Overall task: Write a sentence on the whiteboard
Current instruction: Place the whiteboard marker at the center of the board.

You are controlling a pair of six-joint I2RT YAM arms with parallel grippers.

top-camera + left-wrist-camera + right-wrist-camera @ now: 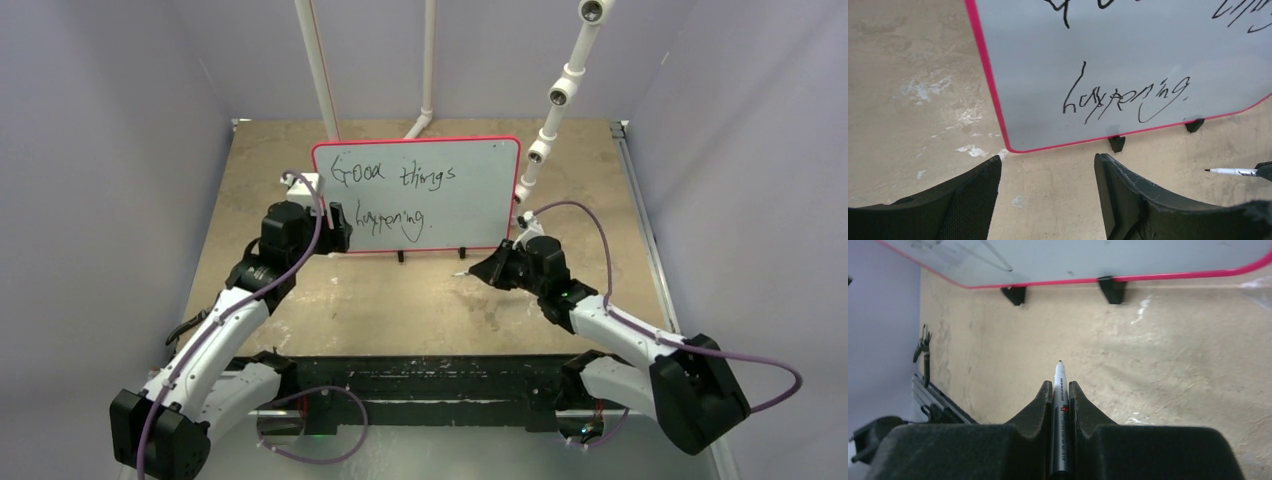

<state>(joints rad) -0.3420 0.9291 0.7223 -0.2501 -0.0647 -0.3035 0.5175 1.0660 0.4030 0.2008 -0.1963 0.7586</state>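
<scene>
Overhead, full sentence (393, 195), right wrist, clamped marker (1060, 405)

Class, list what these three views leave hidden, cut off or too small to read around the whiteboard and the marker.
- Top external: the left gripper covers the whiteboard's lower left corner.
- Left wrist: the frame's top edge cuts off the sentence's upper line.
- Right wrist: only the whiteboard's bottom strip shows, with just the last "g"'s tail and the dot after it, blurred; the right gripper hides the marker's rear; its barrel print is too small to read.
</scene>
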